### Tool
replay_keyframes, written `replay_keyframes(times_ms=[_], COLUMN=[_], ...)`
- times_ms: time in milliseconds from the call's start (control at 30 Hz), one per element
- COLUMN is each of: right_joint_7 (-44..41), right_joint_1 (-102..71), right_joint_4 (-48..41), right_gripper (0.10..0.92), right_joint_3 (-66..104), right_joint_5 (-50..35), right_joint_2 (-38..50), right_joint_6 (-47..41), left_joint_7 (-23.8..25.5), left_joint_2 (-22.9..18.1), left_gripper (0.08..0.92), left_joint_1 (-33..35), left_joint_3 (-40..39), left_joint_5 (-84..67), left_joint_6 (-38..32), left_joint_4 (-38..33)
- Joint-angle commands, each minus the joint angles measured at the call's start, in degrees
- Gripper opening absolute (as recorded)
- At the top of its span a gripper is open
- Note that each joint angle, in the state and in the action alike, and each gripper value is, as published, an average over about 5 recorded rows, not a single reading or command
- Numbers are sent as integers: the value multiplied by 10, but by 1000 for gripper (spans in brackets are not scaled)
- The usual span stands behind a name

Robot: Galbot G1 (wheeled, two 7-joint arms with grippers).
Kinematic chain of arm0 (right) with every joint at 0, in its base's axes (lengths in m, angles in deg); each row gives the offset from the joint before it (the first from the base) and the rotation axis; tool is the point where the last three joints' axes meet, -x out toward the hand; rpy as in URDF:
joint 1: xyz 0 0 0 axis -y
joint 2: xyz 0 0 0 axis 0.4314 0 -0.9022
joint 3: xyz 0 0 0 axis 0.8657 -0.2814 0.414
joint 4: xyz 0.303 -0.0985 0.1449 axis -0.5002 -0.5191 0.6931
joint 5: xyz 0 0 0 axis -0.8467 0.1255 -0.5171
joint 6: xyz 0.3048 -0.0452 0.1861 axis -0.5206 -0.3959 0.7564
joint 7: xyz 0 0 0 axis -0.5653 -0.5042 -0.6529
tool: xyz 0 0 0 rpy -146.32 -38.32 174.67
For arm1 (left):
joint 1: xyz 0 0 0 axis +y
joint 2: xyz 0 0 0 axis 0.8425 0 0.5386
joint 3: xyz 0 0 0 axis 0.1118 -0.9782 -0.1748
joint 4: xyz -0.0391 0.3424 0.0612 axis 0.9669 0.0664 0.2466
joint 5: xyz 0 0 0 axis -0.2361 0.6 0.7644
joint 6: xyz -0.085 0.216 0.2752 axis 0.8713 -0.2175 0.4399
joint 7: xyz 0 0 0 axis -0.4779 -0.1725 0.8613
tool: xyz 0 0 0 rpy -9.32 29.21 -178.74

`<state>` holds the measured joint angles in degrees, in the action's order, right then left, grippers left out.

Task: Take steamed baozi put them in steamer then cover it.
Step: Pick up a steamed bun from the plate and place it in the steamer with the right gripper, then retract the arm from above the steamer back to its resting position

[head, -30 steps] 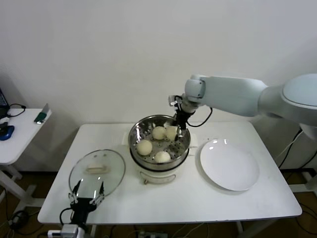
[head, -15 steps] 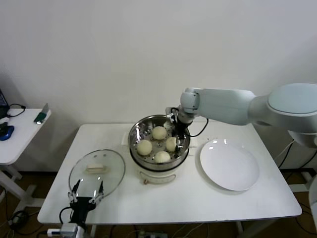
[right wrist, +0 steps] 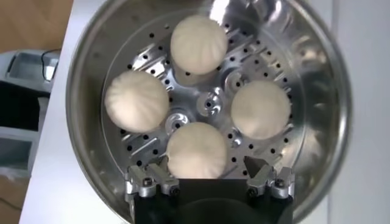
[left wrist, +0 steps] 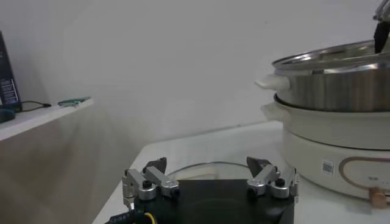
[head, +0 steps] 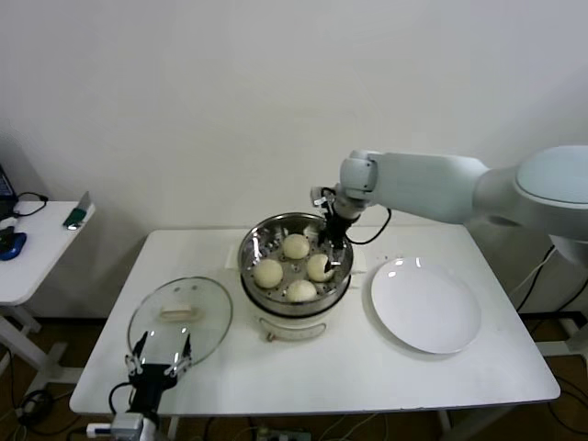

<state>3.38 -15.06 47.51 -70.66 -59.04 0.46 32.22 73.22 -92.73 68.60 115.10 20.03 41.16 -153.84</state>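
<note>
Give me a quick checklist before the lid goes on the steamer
1. All four steamed baozi in the steamer: ok.
2. Right gripper open, holding nothing: ok.
3. Right gripper out of the pot: not ok, it hangs just over the tray.
4. Plate bare: ok.
5. Glass lid free on the table: ok.
6. Left gripper open by the lid: ok.
</note>
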Motion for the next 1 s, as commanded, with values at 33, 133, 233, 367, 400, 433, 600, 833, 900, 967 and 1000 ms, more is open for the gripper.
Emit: replay_keyframes(times_ms=[33, 133, 233, 367, 400, 433, 600, 833, 900, 967, 1000], right_joint_7=[39, 115, 190, 260, 274, 290, 356, 422, 433, 438, 440], right_joint_1=[18, 24, 23, -20, -45, -72, -240, -469, -530, -593, -627], right_joint_4=[16, 49, 94, 144, 153, 161, 191, 204, 205, 204, 204], right_gripper=[823, 823, 823, 823, 823, 823, 823, 823, 823, 823, 823], right_joint_3=[67, 66, 67, 115, 137, 162, 336, 582, 651, 724, 767], right_joint_5=[-1, -20, -42, -37, -31, -24, 18, 81, 100, 118, 126], right_joint_2=[81, 127, 183, 259, 277, 295, 370, 392, 389, 383, 376], right_joint_6=[52, 114, 159, 198, 207, 216, 254, 283, 292, 297, 299], left_joint_7=[-1, -1, -1, -2, -3, -3, -3, -5, -5, -5, -7], left_joint_2=[0, 2, 4, 0, -1, -1, -4, -14, -16, -19, -21], left_gripper=[823, 823, 823, 823, 823, 823, 823, 823, 823, 823, 823], left_joint_1=[-1, 3, 10, 10, 8, 7, 0, -5, 0, 6, 8], left_joint_3=[1, 2, 2, 2, 2, 2, 5, 8, 6, 2, 1], left_joint_5=[3, 6, 11, 18, 21, 23, 42, 78, 91, 101, 104], left_joint_6=[1, 1, -1, -2, -1, -1, 0, -3, -6, -9, -10], left_joint_4=[-2, -5, -6, -8, -9, -10, -18, -24, -26, -28, -28])
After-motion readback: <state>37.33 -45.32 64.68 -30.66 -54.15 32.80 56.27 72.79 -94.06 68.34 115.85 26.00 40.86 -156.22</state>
